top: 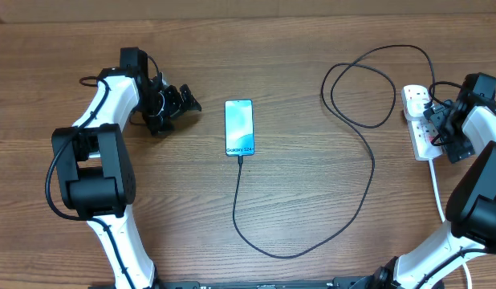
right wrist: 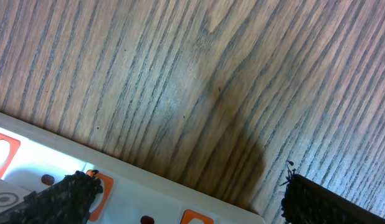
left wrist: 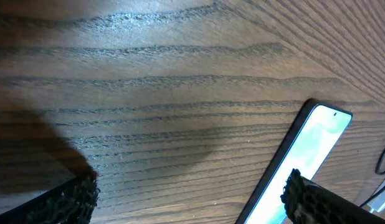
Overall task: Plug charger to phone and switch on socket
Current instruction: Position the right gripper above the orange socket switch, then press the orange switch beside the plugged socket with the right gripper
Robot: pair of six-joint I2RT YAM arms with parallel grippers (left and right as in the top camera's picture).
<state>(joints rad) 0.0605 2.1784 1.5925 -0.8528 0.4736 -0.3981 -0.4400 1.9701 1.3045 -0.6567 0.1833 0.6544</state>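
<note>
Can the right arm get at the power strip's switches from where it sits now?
Probably yes. The right gripper hangs open just beside the power strip, with nothing between them. The charger cable runs in close by and might crowd the approach.

Robot lab: wood-grain table (top: 296, 201)

Left gripper (top: 177, 108) points toward the centre with jaws spread wide and empty, at the end of the sharply folded left arm (top: 103, 100). Right gripper (top: 435, 124) faces left, jaws equally wide, holding nothing.
</note>
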